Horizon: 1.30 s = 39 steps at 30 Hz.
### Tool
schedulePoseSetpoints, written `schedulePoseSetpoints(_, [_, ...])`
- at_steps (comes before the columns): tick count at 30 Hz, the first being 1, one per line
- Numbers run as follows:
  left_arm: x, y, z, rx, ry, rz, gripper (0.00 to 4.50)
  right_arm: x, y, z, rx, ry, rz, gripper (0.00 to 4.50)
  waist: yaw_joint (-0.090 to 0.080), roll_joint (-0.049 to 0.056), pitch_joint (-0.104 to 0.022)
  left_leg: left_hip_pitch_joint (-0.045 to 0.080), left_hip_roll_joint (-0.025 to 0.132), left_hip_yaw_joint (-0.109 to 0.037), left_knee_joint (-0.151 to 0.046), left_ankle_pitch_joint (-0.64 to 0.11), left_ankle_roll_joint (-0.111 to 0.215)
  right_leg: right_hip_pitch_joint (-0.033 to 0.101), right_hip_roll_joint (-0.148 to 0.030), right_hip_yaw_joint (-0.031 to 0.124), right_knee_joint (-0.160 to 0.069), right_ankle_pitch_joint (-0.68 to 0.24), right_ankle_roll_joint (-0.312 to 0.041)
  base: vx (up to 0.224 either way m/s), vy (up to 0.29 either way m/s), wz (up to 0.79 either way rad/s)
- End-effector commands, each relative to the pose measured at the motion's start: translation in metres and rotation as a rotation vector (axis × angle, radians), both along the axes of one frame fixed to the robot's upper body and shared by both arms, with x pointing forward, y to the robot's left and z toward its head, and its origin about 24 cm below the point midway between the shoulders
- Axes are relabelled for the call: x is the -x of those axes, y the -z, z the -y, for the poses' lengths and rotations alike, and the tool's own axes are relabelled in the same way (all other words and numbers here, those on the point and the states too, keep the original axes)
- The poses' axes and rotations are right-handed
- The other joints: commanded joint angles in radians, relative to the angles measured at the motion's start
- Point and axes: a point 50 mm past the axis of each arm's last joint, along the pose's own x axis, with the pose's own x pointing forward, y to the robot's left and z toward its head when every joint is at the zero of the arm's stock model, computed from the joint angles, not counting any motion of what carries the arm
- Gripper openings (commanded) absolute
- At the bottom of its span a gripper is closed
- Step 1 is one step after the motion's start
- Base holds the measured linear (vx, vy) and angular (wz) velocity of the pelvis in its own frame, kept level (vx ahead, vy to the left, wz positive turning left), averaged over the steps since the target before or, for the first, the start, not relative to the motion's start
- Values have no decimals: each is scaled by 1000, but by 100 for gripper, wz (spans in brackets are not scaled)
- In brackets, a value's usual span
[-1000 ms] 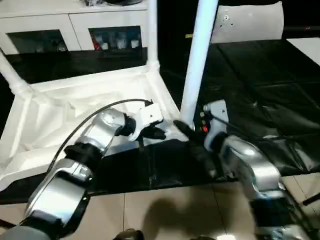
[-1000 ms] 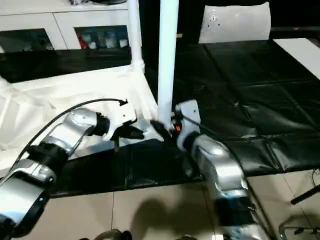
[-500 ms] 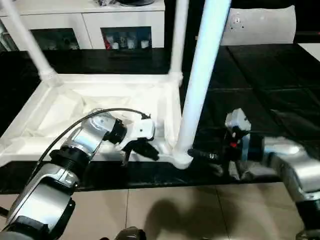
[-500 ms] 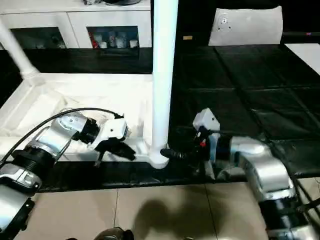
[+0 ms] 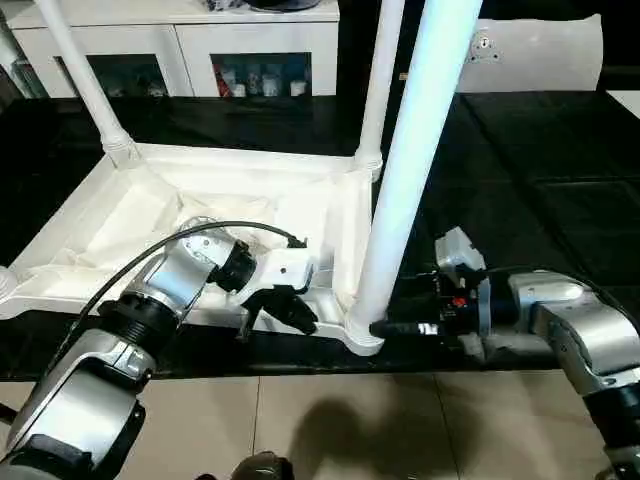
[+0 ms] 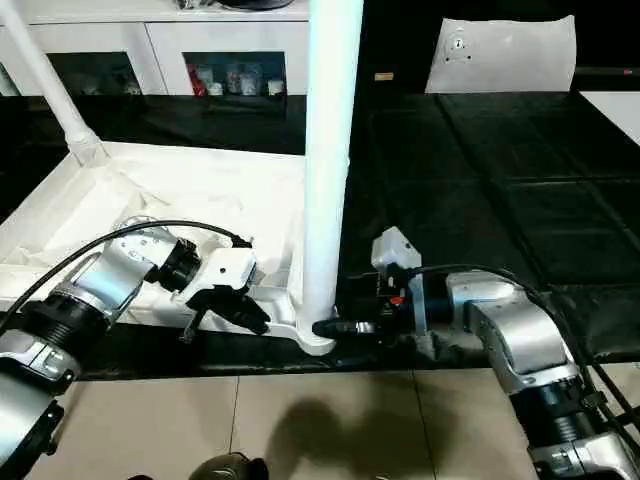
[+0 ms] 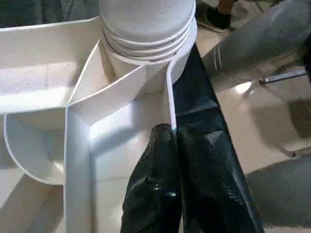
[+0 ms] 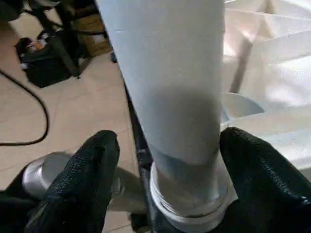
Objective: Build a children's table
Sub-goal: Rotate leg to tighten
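The white plastic square tabletop [image 5: 240,215] is lying upside down on a black sheet covering a raised table, its ribbed underside facing up, thin straight ribs dividing it into shallow cells and a raised rim running round it; three long tapered white tube legs are standing upright in its round corner sockets; the near leg [image 5: 405,190], smooth and slightly glossy, is rising from the nearest corner socket [image 5: 362,335], whose ringed collar is showing in the left wrist view; a second leg [image 5: 378,80] is standing at the far corner behind it, and a third leg [image 5: 85,85] at the far corner on the left.

The right pincer [image 8: 163,182] is reaching in from the right at the foot of the near leg, its two black textured fingers [image 8: 85,179] spread to either side of the tube just above the socket; whether the pads are pressing on the leg cannot be told. The left pincer [image 7: 172,138] is clenched on the thin raised rim of the tabletop just beside that same socket, its black fingers pinching the white edge from both sides; a black cable [image 5: 160,250] is looping over the silver left forearm.

Beyond the black sheet, a white cabinet with glass doors [image 5: 180,55] is standing against the far wall, and a pale rounded cushion-like panel [image 6: 505,55] is leaning at the far right; beige floor tiles [image 6: 320,425] are lying nearest the robot.
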Motion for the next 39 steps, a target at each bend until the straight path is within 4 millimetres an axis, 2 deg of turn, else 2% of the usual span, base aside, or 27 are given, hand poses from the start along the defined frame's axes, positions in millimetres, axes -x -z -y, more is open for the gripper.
schedulePoseSetpoints(1, [6, 3, 4, -30, 69, -23, 0, 0, -3, 0, -7, -22, -3, 313, -3, -19, -69, 31, 103, -40, -68, -144, 75, 35, -96, 64, -69, -79, -256, 0, 0, 0])
schedulePoseSetpoints(2, [6, 3, 4, -32, 69, -24, 0, -1, -4, 0, -12, -23, -10, 300, -3, -17, -69, 31, 103, -40, -68, -147, 73, 35, -96, 64, -69, -81, -256, 0, 0, 0])
schedulePoseSetpoints(7, [7, 4, 4, -35, 69, -28, 0, -1, -3, -1, -24, -25, -23, 262, -3, -22, -68, 31, 103, -39, -69, -147, 72, 35, -96, 64, -68, -83, -255, 0, 0, 0])
schedulePoseSetpoints(11, [8, 5, 2, -37, 60, -34, 0, -1, -3, -5, -48, -28, -38, 220, -4, -18, -67, 30, 103, -40, -69, -144, 73, 34, -95, 64, -68, -80, -254, 0, 0, 0])
schedulePoseSetpoints(16, [7, 7, 0, -30, 27, -39, 0, 1, 0, -13, -79, -15, -51, 200, -8, -21, -65, 29, 102, -40, -72, -160, 62, 34, -95, 64, -71, -101, -251, 0, 0, 0])
schedulePoseSetpoints(18, [4, 8, 2, -11, -25, -34, 0, 2, 1, -17, -91, 19, -45, 199, -11, -17, -62, 30, 103, -40, -73, -175, 53, 33, -96, 65, -74, -126, -249, 0, 0, 0])
schedulePoseSetpoints(20, [-3, 10, 6, 17, -129, -13, 0, 1, 6, -25, -81, 121, -17, 199, -12, -21, -60, 31, 102, -40, -75, -202, 36, 32, -98, 68, -80, -172, -239, 0, 0, 0])
schedulePoseSetpoints(22, [-5, 11, 7, 23, -157, -9, 0, 0, 8, -28, -75, 156, -11, 198, -15, -20, -56, 35, 101, -40, -79, -220, 22, 27, -96, 68, -86, -209, -229, 0, 0, 0])
schedulePoseSetpoints(23, [-9, 11, 12, 44, -224, -3, 0, -5, 14, -33, -62, 277, -5, 198, -22, -21, -51, 34, 99, -42, -82, -261, -4, 26, -97, 70, -93, -291, -209, 0, 0, 0])
schedulePoseSetpoints(24, [-11, 11, 13, 50, -242, -2, 0, -7, 16, -34, -60, 310, -6, 198, -22, -19, -49, 38, 98, -44, -83, -279, -17, 22, -99, 70, -96, -326, -201, 0, 0, 0])
schedulePoseSetpoints(25, [-15, 10, 20, 74, -305, 8, 0, -12, 20, -39, -74, 407, -23, 195, -28, -20, -46, 42, 97, -48, -85, -322, -36, 20, -101, 70, -105, -401, -182, 0, 0, 0])
schedulePoseSetpoints(26, [-19, 9, 26, 100, -358, 10, 0, -16, 22, -44, -76, 476, -21, 195, -32, -16, -45, 46, 100, -53, -87, -349, -56, 16, -102, 71, -106, -432, -173, 0, 0, 0])
schedulePoseSetpoints(28, [-25, 6, 34, 141, -439, 19, 0, -22, 23, -50, -86, 553, -35, 194, -38, -18, -44, 47, 98, -56, -90, -381, -70, 14, -102, 70, -109, -458, -163, 0, 0, 0])
schedulePoseSetpoints(29, [-29, 4, 39, 167, -493, 19, 0, -27, 23, -54, -82, 619, -40, 193, -47, -9, -44, 42, 98, -62, -95, -402, -86, 17, -102, 68, -106, -459, -153, 0, 0, 0])
schedulePoseSetpoints(30, [-32, 2, 42, 182, -527, 17, 0, -30, 23, -57, -76, 664, -43, 193, -52, -12, -46, 43, 98, -64, -99, -413, -97, 16, -100, 68, -107, -441, -148, 0, 0, 0])
schedulePoseSetpoints(31, [-36, 1, 46, 199, -586, 33, 0, -34, 23, -61, -77, 713, -57, 193, -53, -3, -47, 42, 98, -67, -100, -415, -102, 19, -99, 67, -104, -415, -150, 0, 0, 0])
schedulePoseSetpoints(32, [-41, -1, 50, 201, -648, 60, 0, -41, 23, -67, -58, 804, -67, 193, -66, -9, -47, 37, 95, -64, -103, -408, -101, 19, -96, 67, -102, -360, -161, 0, 0, 0])
schedulePoseSetpoints(33, [-42, -1, 50, 200, -661, 69, 0, -42, 22, -69, -53, 819, -66, 193, -67, -3, -49, 40, 95, -65, -103, -411, -105, 18, -96, 67, -101, -341, -167, 0, 0, 0])
schedulePoseSetpoints(34, [-44, -2, 51, 199, -679, 80, 0, -44, 22, -71, -48, 834, -64, 193, -71, -2, -49, 41, 93, -63, -103, -411, -104, 16, -94, 67, -102, -324, -171, 0, 0, 0])
schedulePoseSetpoints(35, [-45, -2, 52, 198, -692, 92, 0, -45, 22, -73, -43, 845, -58, 193, -79, -6, -52, 31, 91, -62, -103, -373, -86, 29, -95, 66, -100, -257, -179, 0, 0, 0])
schedulePoseSetpoints(36, [-45, -3, 53, 193, -686, 105, 0, -47, 20, -76, -53, 849, -42, 249, -80, -6, -53, 31, 92, -60, -103, -359, -76, 28, -94, 66, -99, -233, -181, 0, 0, 0])
schedulePoseSetpoints(37, [-46, -4, 54, 195, -686, 109, 0, -48, 19, -78, -57, 854, -30, 263, -83, -5, -55, 34, 91, -55, -99, -337, -58, 27, -92, 67, -100, -193, -190, 0, 0, 0])
schedulePoseSetpoints(39, [-45, -5, 55, 198, -662, 115, 0, -49, 17, -77, -85, 881, -18, 263, -83, -8, -59, 32, 88, -48, -92, -280, -20, 30, -94, 69, -98, -129, -209, 0, 0, 0])
